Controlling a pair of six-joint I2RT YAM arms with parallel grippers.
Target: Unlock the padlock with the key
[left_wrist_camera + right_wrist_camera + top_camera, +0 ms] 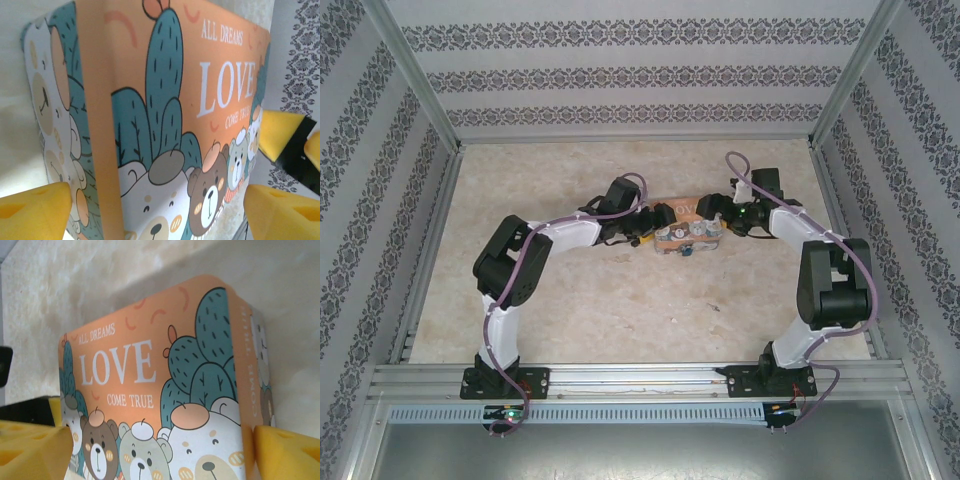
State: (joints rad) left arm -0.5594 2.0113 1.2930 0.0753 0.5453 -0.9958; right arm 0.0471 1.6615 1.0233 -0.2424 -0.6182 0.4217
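The orange-and-teal "LOVE" tin lies mid-table between my two grippers. A tiny bluish speck at its near edge is too small to identify as the padlock. The key is out of view. My left gripper straddles the tin's left end. Its yellow fingers stand wide apart, and a strip of table shows beside the right one. My right gripper straddles the tin's other end, its yellow pads not yet gripping it.
The right gripper's yellow finger and black body show past the tin in the left wrist view. A metal frame and patterned walls enclose the beige tabletop.
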